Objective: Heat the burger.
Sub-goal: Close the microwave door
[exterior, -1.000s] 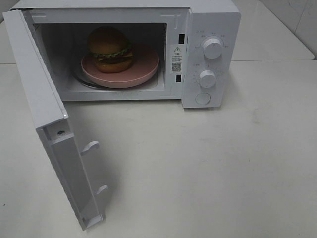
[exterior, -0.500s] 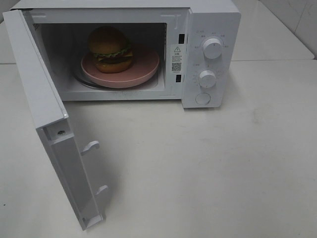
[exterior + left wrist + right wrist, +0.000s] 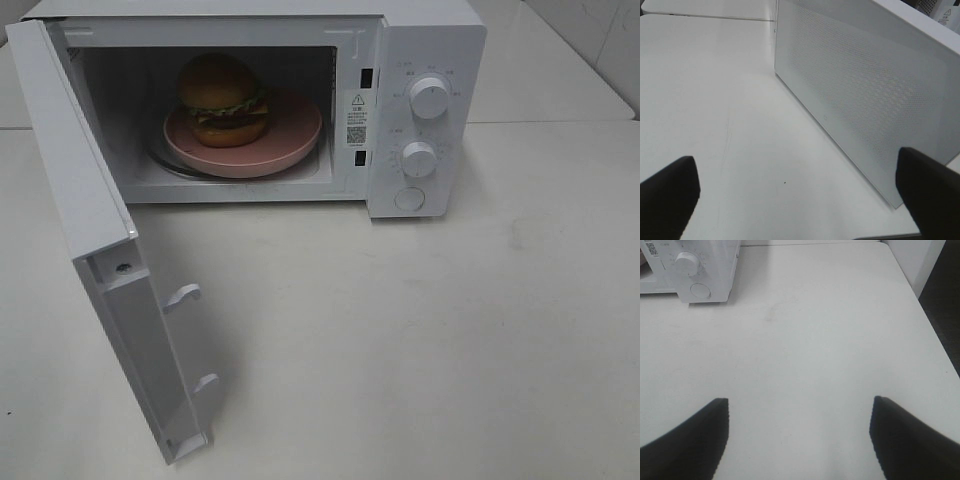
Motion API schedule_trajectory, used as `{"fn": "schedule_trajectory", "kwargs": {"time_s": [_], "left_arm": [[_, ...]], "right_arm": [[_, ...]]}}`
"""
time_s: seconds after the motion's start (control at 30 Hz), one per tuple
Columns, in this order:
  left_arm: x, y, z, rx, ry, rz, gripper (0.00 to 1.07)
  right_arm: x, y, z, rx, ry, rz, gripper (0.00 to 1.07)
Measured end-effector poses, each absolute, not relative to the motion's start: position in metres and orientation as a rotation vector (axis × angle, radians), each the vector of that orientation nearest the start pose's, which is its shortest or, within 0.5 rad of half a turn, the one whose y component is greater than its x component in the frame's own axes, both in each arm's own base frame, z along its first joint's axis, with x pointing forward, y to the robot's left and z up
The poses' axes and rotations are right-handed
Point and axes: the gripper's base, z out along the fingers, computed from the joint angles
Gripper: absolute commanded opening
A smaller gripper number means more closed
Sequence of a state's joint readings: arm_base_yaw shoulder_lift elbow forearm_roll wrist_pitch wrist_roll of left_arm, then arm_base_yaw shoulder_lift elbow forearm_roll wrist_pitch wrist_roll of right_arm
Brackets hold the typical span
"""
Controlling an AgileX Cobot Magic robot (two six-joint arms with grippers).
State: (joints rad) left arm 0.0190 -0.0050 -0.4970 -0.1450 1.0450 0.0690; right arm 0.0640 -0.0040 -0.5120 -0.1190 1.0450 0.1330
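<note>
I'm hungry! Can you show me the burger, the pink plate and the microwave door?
burger [image 3: 222,85]: high view, top bun.
pink plate [image 3: 295,128]: high view, bare right side.
microwave door [image 3: 140,340]: high view, inner face.

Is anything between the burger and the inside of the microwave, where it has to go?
Nothing visible. The burger already sits on the pink plate inside the microwave; its door hangs open, with nothing seen in its swing.

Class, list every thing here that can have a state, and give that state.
Microwave door: open, swung wide.
Burger: upright on the pink plate, inside the microwave.
Left tool: open, empty.
Right tool: open, empty.
</note>
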Motion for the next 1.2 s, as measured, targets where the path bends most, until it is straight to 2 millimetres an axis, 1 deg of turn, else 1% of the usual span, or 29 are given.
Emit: {"fn": "schedule_trajectory", "kwargs": {"time_s": [1.2], "left_arm": [[-0.0049, -0.0118, 0.2784, 0.056, 2.019, -0.122, 1.0]], "right_arm": [[-0.006, -0.0098, 0.2823, 0.075, 2.006, -0.016, 0.76]]}}
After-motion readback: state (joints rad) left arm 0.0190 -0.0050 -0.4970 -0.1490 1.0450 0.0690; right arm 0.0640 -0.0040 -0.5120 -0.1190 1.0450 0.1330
